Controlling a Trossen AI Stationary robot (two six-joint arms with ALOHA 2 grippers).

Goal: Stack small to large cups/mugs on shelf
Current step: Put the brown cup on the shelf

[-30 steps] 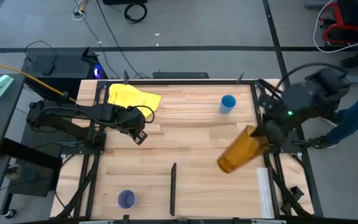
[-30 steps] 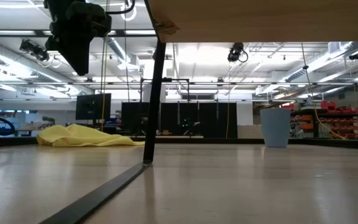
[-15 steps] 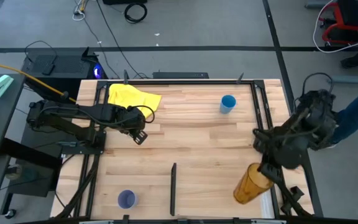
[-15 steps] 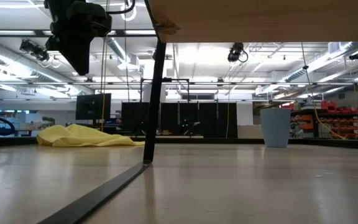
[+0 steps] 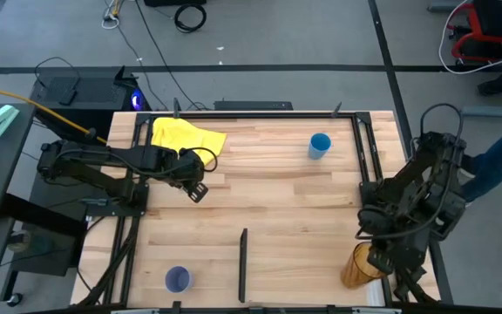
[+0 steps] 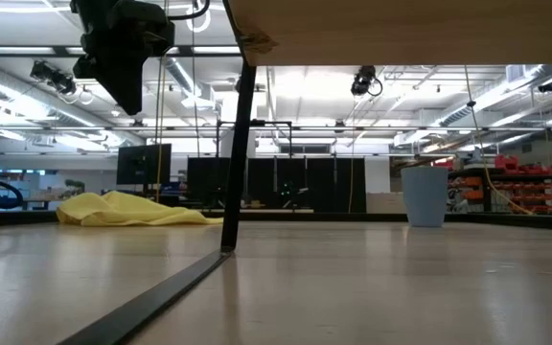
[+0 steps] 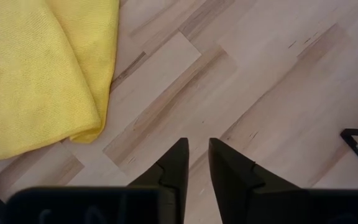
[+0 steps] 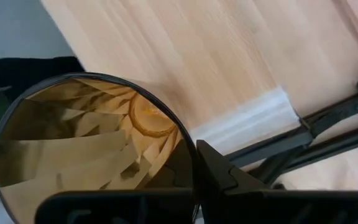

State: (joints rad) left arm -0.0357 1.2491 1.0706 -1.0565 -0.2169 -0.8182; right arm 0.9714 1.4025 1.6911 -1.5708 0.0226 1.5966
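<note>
The right hand (image 5: 375, 259) is closed around the amber tumbler (image 5: 356, 268) at the lower right of the table (image 5: 268, 192). The left hand (image 5: 195, 191), fingers nearly together and empty, hovers near the yellow cloth (image 5: 184, 137) at upper left.

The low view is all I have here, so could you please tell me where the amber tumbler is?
Observer: The amber tumbler is at the table's near right corner, gripped by the right gripper.
Operator: Thank you. Is anything inside it?
Observer: No, the right wrist view looks straight into its open mouth, and it is empty.
Operator: And where is the purple cup, please?
Observer: The lavender-purple cup stands upright by the near edge, left of the dark divider strip.
Operator: What is the left arm doing?
Observer: The left gripper hangs over bare wood beside the yellow cloth, its fingers nearly together and holding nothing.
</note>
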